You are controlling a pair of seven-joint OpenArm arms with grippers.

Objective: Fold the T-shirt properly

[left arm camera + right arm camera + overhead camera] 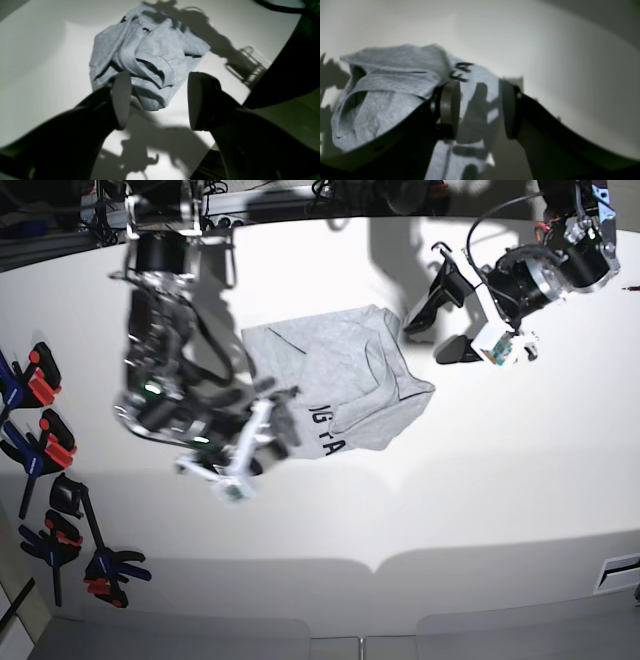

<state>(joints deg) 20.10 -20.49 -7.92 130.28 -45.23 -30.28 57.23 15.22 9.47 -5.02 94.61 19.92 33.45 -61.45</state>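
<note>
The T-shirt (345, 375) lies crumpled in a heap in the middle of the white table (500, 470). It is light grey, and black lettering (325, 432) shows on its near edge. My left gripper (160, 100) is open just off the heap's corner, and the shirt (155, 52) lies beyond its fingertips. In the base view this left gripper (423, 343) hovers by the shirt's far right side. My right gripper (480, 112) is open over the shirt (390, 82) at its lettered edge. Shadowed cloth shows in the gap between its jaws. The base view puts the right gripper (280, 420) at the heap's near left edge.
Several black and red clamps (45, 445) lie along the table's left edge. The edge of the shadow along the table's front has a notch in its middle. In the left wrist view the table's corner edge (250, 95) runs close to the right finger.
</note>
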